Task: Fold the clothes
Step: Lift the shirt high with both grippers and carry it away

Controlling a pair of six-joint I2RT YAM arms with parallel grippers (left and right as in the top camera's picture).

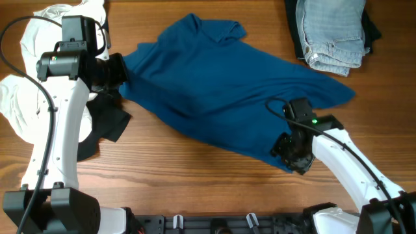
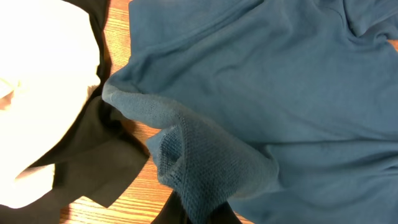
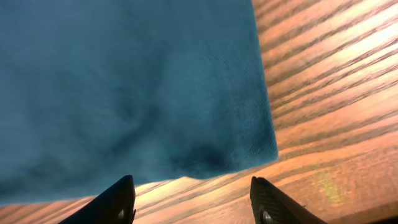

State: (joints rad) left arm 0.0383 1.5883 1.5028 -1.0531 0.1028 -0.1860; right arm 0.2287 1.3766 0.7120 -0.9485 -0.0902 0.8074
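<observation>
A dark-blue shirt (image 1: 221,84) lies spread on its front or back, which one is unclear, running diagonally across the middle of a wooden table (image 1: 195,182). Its collar points towards the far edge and its body is rumpled in soft ridges.

The left gripper (image 1: 119,71) meets the shirt's left edge. In the left wrist view a bunch of blue cloth (image 2: 205,168) rises towards the camera and hides part of the fingers. The jaws are fully closed, pinching that fabric.

The right gripper (image 1: 290,153) is at the shirt's near right corner. In the right wrist view its two black fingers (image 3: 121,202) stand clearly apart, low over the wood, with the shirt's hem corner (image 3: 249,143) just ahead of them. Nothing is held between them.

A white garment (image 1: 26,97) lies heaped at the table's left side, under the left arm. A black garment (image 1: 107,120) sits between it and the shirt, touching both. Folded pale denim jeans (image 1: 331,32) rest at the far right corner, apart from the shirt.
</observation>
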